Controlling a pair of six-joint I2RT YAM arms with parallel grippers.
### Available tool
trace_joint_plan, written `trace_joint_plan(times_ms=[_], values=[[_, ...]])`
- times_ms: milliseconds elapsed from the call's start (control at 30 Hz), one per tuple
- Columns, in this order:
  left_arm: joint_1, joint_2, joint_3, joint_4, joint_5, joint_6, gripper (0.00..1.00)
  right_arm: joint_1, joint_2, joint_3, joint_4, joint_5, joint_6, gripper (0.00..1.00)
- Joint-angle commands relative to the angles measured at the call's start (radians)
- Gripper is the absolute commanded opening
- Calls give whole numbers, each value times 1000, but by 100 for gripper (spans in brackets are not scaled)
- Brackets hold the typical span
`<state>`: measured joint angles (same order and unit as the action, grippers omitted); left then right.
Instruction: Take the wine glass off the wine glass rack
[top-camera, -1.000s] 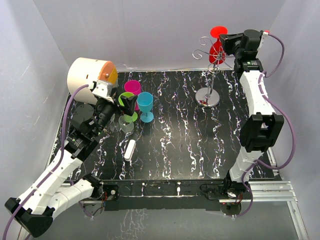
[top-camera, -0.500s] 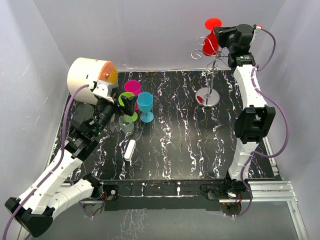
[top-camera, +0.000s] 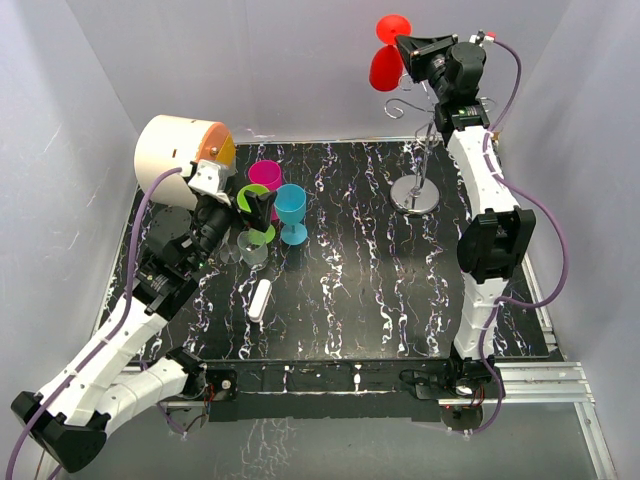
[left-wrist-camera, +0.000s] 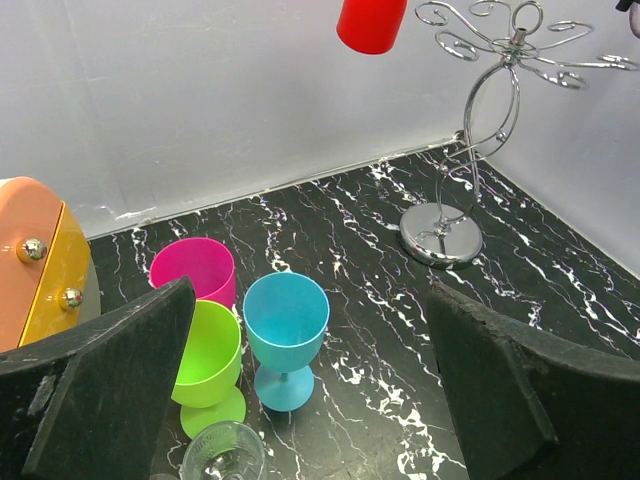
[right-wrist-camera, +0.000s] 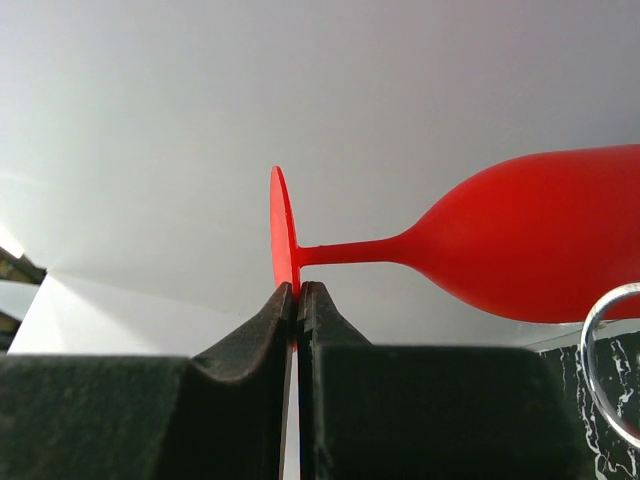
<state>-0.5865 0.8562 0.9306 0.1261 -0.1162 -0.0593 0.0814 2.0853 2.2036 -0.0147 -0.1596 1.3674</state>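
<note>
The red wine glass (top-camera: 386, 62) hangs upside down in the air, high at the back, up and to the left of the wine glass rack's scroll arms. My right gripper (top-camera: 403, 45) is shut on the rim of its round foot (right-wrist-camera: 283, 240), bowl (right-wrist-camera: 545, 235) pointing away. The silver wire wine glass rack (top-camera: 418, 150) stands on its round shiny base (top-camera: 414, 194) at the back right, its arms bare (left-wrist-camera: 515, 35). The glass's bowl shows at the top of the left wrist view (left-wrist-camera: 371, 22). My left gripper (top-camera: 252, 205) is open and empty by the cups.
A pink cup (top-camera: 265, 176), a green goblet (top-camera: 257, 230), a blue goblet (top-camera: 291, 212) and a clear glass (top-camera: 252, 250) stand at the left. A cream drum (top-camera: 180, 155) lies at the back left. A white stick (top-camera: 260, 299) lies on the black marbled table (top-camera: 380, 290).
My right gripper has lifted the red glass up and to the left, off the rack's arms and clear of them. The left arm has not moved.
</note>
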Motion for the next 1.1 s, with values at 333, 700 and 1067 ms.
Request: trace_joint_plan(times_ms=[333, 700, 1067], values=[[-4, 13, 20, 19, 3, 3, 99, 67, -474, -422, 414, -343, -130, 0], [-4, 64, 48, -8, 61, -98, 99, 69, -1078, -1026, 264, -472, -329, 0], [-3, -34, -56, -26, 223, -610, 99, 68, -1208, -1056, 154, -605, -316, 0]])
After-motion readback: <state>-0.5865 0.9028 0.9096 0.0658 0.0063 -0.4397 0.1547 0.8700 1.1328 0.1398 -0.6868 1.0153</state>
